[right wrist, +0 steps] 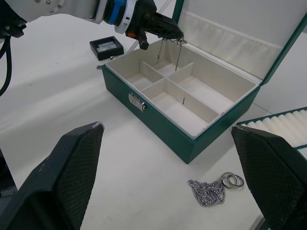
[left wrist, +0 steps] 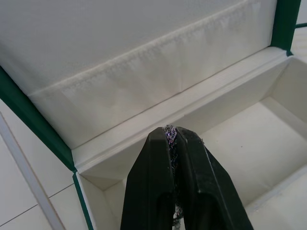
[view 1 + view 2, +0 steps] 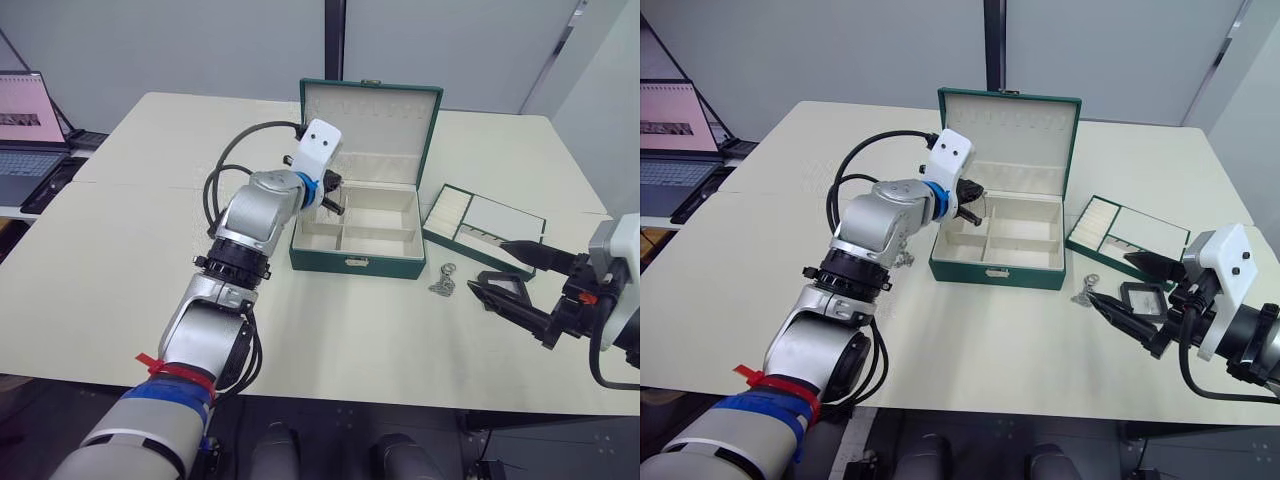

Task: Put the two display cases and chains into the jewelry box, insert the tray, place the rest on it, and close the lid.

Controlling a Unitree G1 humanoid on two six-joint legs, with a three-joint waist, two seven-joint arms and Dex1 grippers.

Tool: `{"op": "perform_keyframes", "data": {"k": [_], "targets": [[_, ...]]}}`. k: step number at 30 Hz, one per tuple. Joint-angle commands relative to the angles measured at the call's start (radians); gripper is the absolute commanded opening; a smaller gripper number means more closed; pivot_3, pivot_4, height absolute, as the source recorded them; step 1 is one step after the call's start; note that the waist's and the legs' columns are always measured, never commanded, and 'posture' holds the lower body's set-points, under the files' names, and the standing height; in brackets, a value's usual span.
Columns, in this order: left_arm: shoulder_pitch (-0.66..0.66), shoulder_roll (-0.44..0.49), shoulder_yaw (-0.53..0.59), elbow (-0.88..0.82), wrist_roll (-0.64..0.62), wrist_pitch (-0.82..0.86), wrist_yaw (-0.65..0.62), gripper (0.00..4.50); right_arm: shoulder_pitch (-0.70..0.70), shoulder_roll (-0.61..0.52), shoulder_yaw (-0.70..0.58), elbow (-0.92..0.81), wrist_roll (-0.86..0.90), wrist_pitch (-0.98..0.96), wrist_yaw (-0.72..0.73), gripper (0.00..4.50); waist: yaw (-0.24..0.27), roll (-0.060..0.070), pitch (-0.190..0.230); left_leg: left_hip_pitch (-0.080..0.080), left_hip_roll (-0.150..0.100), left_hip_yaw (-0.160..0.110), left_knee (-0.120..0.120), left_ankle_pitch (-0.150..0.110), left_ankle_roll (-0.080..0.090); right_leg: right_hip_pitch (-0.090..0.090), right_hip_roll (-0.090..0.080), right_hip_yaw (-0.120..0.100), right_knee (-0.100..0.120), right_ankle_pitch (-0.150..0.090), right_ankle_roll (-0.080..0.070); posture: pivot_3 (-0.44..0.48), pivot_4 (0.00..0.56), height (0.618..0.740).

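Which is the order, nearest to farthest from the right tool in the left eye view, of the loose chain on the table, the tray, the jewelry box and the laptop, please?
From the right tool:
1. Tray, just beyond it on the table's right side.
2. Loose chain, between the tool and the box; too close to the tray to rank firmly.
3. Jewelry box, at the table's middle, lid open.
4. Laptop, beyond the table's far left edge.

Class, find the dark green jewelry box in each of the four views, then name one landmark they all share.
Left eye view: jewelry box at mid-table, open.
Right eye view: mid-table, open.
Left wrist view: close up, cream back rim and compartments.
Right wrist view: seen from its front corner, silver clasp facing the camera.
Shared landmark: the cream pocket on the raised lid.
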Motion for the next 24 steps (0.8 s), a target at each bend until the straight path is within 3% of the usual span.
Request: {"op": "perform_keyframes", "data": {"k": [1, 15, 19, 24], "targets": [[-0.037, -0.012, -0.003, 0.035, 0.033, -0.06, 0.004, 0.01, 0.004, -0.017, -0.048, -0.025, 0.027, -0.005, -0.008, 4.5, 0.0, 0.0, 0.0, 0.0, 0.0, 0.0, 0.0, 0.0, 0.0, 0.0, 0.0, 0.0, 0.0, 0.0, 0.0, 0.0, 0.15, 0.74], [-0.053, -0.01, 0.023, 0.067, 0.056, -0.061, -0.023, 0.01, 0.039, -0.027, -0.075, -0.032, 0.04, -0.011, -0.019, 4.5, 0.0, 0.0, 0.0, 0.0, 0.0, 0.0, 0.0, 0.0, 0.0, 0.0, 0.0, 0.0, 0.0, 0.0, 0.0, 0.0, 0.15, 0.74], [-0.056, -0.001, 0.025, 0.052, 0.039, -0.034, -0.081, 1.07, 0.037, -0.026, -0.068, -0.031, 0.033, -0.015, -0.019, 4.5, 0.0, 0.0, 0.0, 0.0, 0.0, 0.0, 0.0, 0.0, 0.0, 0.0, 0.0, 0.0, 0.0, 0.0, 0.0, 0.0, 0.15, 0.74], [-0.056, -0.008, 0.039, 0.028, 0.049, -0.026, -0.055, 2.66, 0.032, -0.026, -0.056, -0.029, 0.026, -0.019, -0.018, 4.5, 0.0, 0.0, 0.0, 0.0, 0.0, 0.0, 0.0, 0.0, 0.0, 0.0, 0.0, 0.0, 0.0, 0.0, 0.0, 0.0, 0.15, 0.74]]}}
